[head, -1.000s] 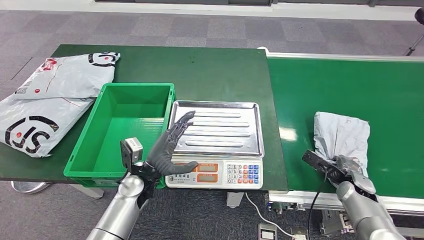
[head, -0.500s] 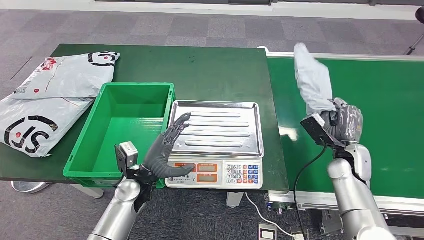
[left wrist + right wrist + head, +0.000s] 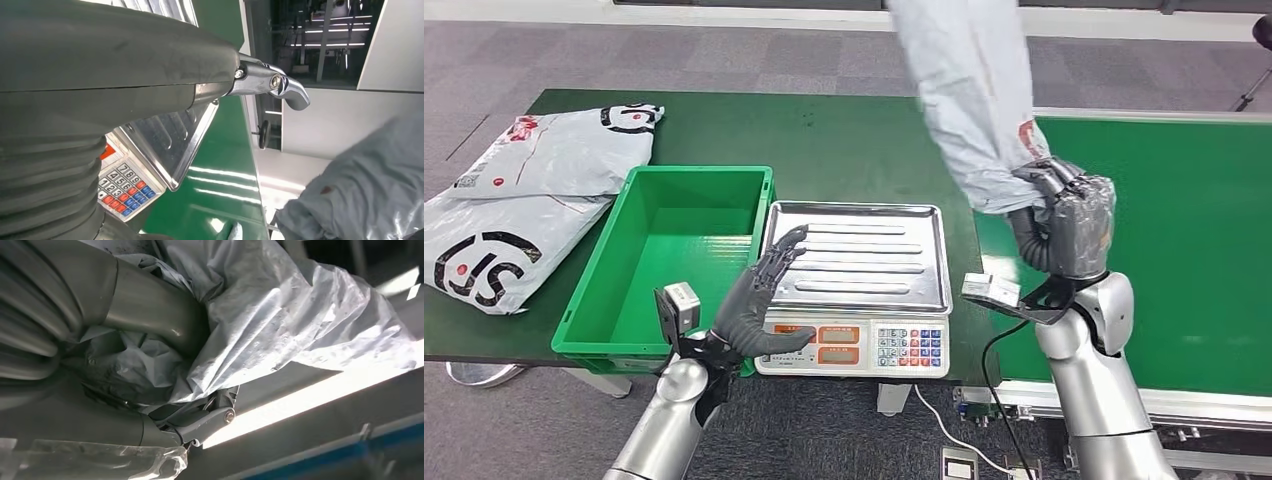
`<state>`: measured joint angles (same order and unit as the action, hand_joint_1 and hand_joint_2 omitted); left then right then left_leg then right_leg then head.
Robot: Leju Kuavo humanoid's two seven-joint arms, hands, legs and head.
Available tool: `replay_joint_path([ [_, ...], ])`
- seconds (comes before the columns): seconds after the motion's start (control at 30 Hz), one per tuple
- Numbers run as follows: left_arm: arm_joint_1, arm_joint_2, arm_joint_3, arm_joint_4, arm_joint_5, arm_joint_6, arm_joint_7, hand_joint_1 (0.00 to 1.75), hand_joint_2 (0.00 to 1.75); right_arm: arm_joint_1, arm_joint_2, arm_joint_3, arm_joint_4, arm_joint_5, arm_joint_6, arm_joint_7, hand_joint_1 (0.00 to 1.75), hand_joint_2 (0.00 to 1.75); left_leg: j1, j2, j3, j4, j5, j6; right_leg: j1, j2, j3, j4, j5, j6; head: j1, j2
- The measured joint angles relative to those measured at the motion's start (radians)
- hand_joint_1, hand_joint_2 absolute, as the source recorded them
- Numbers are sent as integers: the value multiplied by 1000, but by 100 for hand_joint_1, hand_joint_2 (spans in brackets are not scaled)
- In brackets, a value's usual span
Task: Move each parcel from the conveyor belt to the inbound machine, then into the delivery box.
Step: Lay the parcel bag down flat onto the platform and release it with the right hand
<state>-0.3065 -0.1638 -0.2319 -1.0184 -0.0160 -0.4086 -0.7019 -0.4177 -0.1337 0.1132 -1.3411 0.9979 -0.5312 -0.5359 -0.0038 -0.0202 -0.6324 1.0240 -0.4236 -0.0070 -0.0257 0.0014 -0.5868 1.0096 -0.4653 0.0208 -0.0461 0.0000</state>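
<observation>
Right hand clenches just one end of the floppy grey parcel; it could slip before reaching the scale. Left hand hovers, fingers spread.

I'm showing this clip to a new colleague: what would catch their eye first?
The grey parcel held high in the right hand, between the conveyor belt and the scale's steel tray. Next, the left hand open, over the scale's front, beside the green box.

A parcel-sorting workspace: green conveyor belt, weighing scale, green crate, carpeted floor.
</observation>
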Motion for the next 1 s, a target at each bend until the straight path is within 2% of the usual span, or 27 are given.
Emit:
replay_joint_path([
  [0.13, -1, -5, 0, 1, 1, 26, 0, 0, 175, -64, -5, 142, 101, 139, 183, 114, 175, 175, 0, 4, 2, 0, 0, 0, 0, 4, -1, 0, 1, -1, 0, 0],
  [0.23, -1, -10, 0, -2, 2, 39, 0, 0, 175, -92, -11, 248, 203, 168, 272, 167, 175, 175, 0, 2, 1, 0, 1, -1, 0, 2, 0, 0, 1, -1, 0, 0],
  [0.43, -18, -12, 0, 1, 2, 28, 0, 0, 175, -149, -15, 375, 393, 108, 491, 162, 175, 175, 1, 2, 1, 0, 1, -1, 1, 3, 0, 0, 1, -1, 0, 0],
  [0.73, -39, -14, -2, 11, 2, 20, 0, 0, 175, -191, -15, 455, 508, 63, 537, 138, 175, 175, 1, 3, 1, 0, 1, -1, 1, 3, -1, 0, 1, -1, 0, 0],
  [1.0, -49, -14, -8, 14, 1, 8, 0, 0, 175, -205, -22, 516, 501, -85, 590, 29, 175, 175, 1, 3, 2, 0, 1, -1, 1, 4, -1, 0, 1, -1, 0, 0],
])
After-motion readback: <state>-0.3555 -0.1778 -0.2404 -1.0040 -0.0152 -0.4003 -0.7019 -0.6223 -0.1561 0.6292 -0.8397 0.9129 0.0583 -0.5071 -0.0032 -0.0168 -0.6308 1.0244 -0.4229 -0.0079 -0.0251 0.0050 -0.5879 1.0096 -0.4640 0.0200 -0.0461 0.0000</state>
